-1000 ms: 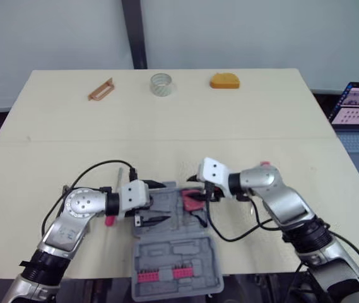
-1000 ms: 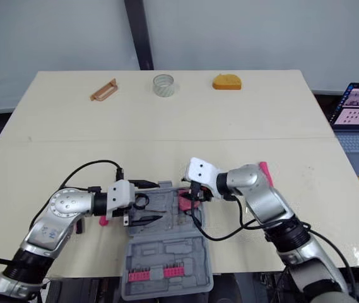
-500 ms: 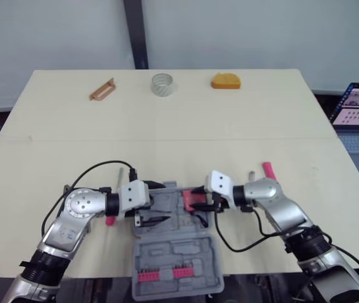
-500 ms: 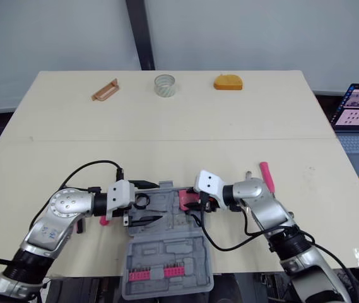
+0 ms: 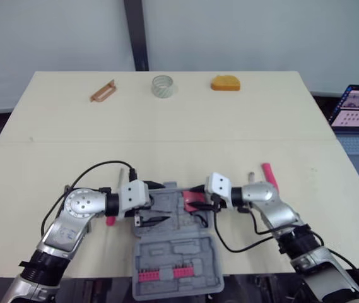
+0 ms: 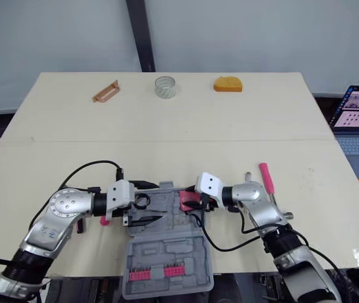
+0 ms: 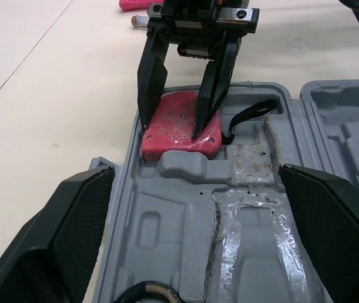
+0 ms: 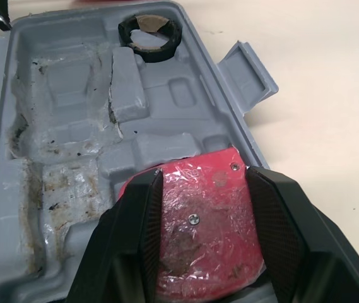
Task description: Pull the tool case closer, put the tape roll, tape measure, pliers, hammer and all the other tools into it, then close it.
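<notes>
Left wrist view shows right gripper clamping glossy red tape measure in moulded grey tool case, left gripper splayed.

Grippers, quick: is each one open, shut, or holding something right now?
Left gripper: open, holding nothing, over the tool case.
Right gripper: shut on the red tape measure, which sits in the case.

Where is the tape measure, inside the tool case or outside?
Inside: the tape measure sits in a corner recess of the tool case, held by the right hand.
</notes>
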Controlling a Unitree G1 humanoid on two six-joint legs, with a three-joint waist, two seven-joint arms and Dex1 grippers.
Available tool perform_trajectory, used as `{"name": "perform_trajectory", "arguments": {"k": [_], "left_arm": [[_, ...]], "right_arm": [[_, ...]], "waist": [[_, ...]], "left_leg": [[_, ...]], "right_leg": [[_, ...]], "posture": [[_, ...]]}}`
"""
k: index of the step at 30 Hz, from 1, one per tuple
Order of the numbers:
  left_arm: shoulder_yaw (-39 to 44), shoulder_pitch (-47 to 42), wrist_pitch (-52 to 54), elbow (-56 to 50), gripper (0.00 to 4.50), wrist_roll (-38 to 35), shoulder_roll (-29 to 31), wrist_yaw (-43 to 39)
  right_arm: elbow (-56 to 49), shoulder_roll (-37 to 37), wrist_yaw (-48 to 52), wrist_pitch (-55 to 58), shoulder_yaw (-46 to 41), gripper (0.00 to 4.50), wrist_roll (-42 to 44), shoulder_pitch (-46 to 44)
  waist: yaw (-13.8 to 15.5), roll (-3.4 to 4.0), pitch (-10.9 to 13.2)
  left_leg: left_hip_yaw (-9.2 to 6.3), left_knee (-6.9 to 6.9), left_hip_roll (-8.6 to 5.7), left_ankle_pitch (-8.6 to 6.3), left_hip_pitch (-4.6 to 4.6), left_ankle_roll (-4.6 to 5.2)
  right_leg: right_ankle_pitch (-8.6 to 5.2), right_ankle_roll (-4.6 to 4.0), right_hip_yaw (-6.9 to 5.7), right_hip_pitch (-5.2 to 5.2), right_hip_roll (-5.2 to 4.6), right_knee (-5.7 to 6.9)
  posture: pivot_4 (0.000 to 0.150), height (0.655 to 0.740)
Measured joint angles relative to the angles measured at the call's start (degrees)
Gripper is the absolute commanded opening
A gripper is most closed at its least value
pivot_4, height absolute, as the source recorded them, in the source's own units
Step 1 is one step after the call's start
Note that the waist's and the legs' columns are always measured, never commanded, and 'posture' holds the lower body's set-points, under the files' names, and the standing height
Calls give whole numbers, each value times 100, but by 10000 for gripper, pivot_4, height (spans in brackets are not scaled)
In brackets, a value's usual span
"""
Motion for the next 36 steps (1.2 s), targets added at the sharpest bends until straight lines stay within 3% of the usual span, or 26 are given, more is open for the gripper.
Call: {"name": "perform_trajectory", "arguments": {"k": [3, 6, 13, 20, 23, 26, 31, 36], "left_arm": [[13, 10, 6, -6, 45000, -2, 12, 0], [23, 27, 10, -24, 45000, -5, 40, -4], [38, 27, 50, -31, 45000, -20, 72, -38], [538, 66, 767, -271, 45000, -644, 78, 58], [1009, 399, 1184, -470, 45000, -924, 261, 149], [1492, 874, 1463, -544, 45000, -1101, 414, 247], [3074, 1926, 1557, -103, 45000, -1203, 949, 330], [4220, 2529, 1237, 606, 45000, -1189, 1169, 293]], "right_arm": [[181, 32, -59, -346, -5, 22044, 0, 45], [411, 98, -108, -661, -14, 22044, 0, 80], [571, 159, -42, -795, -65, 22044, 48, 76], [-707, -107, 172, 891, -526, 22044, 899, 424], [-1658, -531, 132, 1783, -1080, 29639, 1460, 497], [-2201, -962, 37, 2178, -1693, 43926, 1730, 691], [-2022, -1826, -13, 2248, -2755, 44595, 1790, 1807], [-1308, -2192, -44, 2019, -3706, 44595, 1826, 2326]], "waist": [[0, 1, -8], [0, -2, -13], [-1, -2, -49], [14, 35, -17], [-4, 56, -2], [13, 55, -1], [37, 39, 12], [15, 34, 15]], "left_leg": [[-2, -4, 1, 0, 19, 0], [2, -48, 2, -4, 93, -6], [2, -59, 3, -4, 95, -7], [1, -61, 3, -4, 65, -8], [2, -71, 3, -4, 68, -8], [2, -81, 5, -5, 66, -10], [12, -81, 4, -13, 56, -8], [17, -80, 5, -15, 69, -9]], "right_leg": [[0, 0, -2, 25, 0, -14], [-1, -1, -4, 92, 1, -42], [-1, -1, -4, 90, 1, -44], [0, -1, -5, 66, 0, -52], [-1, -1, -6, 61, 1, -54], [-1, -1, -10, 61, 2, -66], [-1, -1, -10, 60, 1, -89], [1, -3, -5, 64, 1, -95]], "posture": [[1500, 7400], [1500, 7400], [1500, 7400], [1500, 7400], [1500, 7400], [1500, 7400], [1500, 7400], [1500, 7400]]}}
